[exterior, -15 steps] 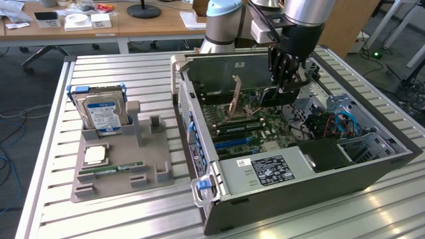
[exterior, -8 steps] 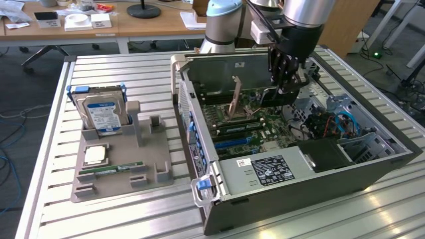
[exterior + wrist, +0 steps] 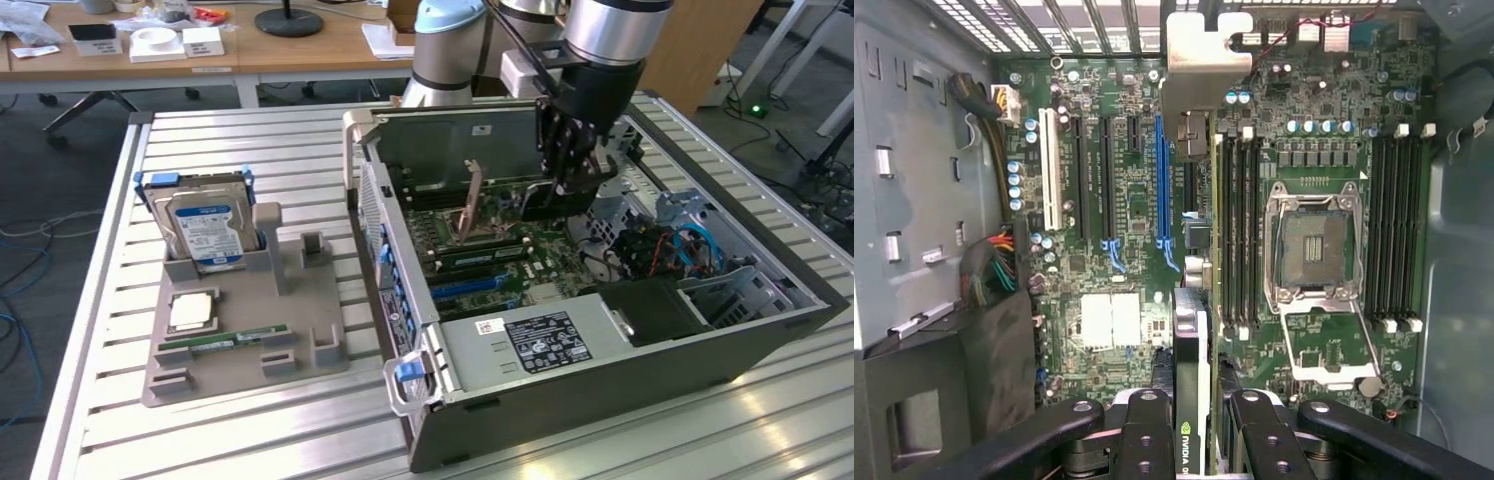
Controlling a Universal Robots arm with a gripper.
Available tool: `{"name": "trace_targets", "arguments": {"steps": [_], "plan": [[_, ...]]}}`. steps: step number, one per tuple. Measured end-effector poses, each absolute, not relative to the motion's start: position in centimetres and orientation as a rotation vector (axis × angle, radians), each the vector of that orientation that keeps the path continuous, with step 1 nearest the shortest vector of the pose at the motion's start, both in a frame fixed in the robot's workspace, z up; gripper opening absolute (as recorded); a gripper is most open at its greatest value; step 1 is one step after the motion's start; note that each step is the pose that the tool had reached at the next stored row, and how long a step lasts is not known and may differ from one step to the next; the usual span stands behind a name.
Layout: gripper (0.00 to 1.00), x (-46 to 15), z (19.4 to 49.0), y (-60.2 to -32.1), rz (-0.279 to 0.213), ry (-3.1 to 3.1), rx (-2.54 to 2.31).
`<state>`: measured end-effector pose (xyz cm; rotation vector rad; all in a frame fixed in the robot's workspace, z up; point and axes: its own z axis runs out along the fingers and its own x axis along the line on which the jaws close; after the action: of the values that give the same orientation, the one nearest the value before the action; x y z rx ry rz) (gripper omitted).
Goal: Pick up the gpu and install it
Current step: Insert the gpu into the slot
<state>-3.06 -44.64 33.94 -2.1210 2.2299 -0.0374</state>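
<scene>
Gpu [image 3: 1191, 350] sits edge-on, clamped in the tool [image 3: 1199, 425] above the motherboard [image 3: 1114, 200].

The gpu [image 3: 1190, 370] bears the word "NVIDIA" beside a green logo along its edge.

The gpu [image 3: 1190, 350] shows just its thin edge. The gripper [image 3: 1194, 400] covers part of its sides.

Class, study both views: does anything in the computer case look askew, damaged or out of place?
Nothing damaged or spilled. Only the CPU socket stands out: open and empty. The gpu, held by the gripper, hangs above the motherboard.
</scene>
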Motion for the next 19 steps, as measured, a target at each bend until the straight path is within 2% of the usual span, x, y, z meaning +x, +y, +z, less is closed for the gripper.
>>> {"name": "trace_targets", "arguments": {"steps": [19], "plan": [[0.27,-3.97,33.61,-44.64,-0.038,2.23,-2.121]]}}
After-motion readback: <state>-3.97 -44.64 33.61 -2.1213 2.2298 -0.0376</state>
